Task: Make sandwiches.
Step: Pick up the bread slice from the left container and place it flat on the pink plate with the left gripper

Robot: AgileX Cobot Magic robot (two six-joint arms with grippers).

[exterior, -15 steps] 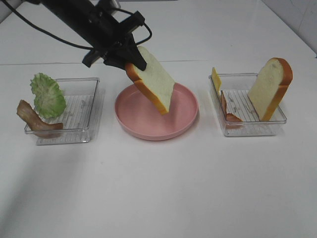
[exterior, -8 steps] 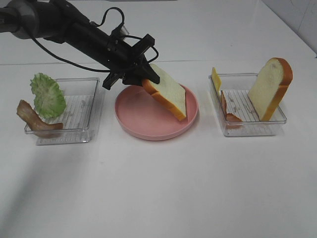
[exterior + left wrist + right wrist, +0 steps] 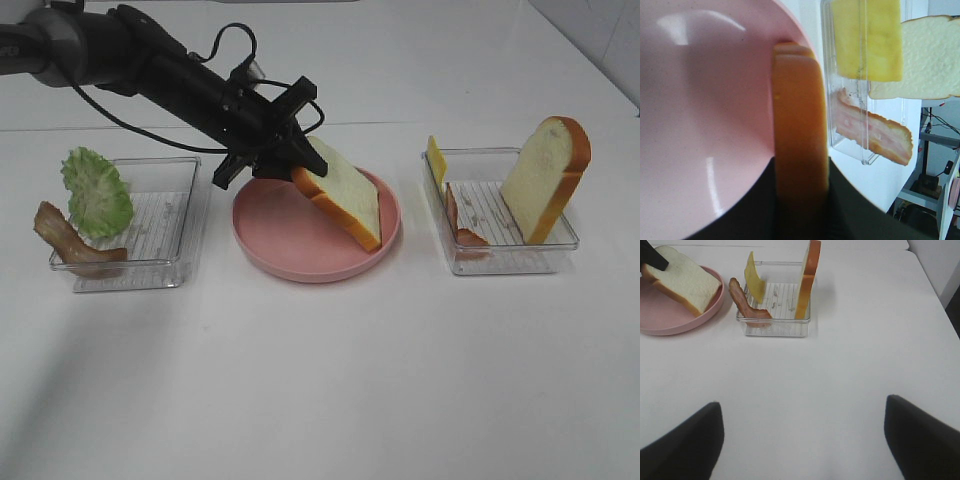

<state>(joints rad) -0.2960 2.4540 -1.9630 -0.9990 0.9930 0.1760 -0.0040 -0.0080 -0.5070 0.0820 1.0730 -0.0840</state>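
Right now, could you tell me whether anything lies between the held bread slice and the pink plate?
Nothing visible does. The left gripper holds the bread slice tilted over the pink plate, whose surface beneath is bare.

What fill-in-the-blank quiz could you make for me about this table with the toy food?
1. The left gripper grips a tilted bread slice over the ____ plate.
2. The lettuce leaf leans on the tray at the ____ side of the high view.
3. The cheese slice shares the other tray with a bacon strip and a second ____ slice.
4. The right gripper has its jaws ____.
Missing words: pink; left; bread; open.
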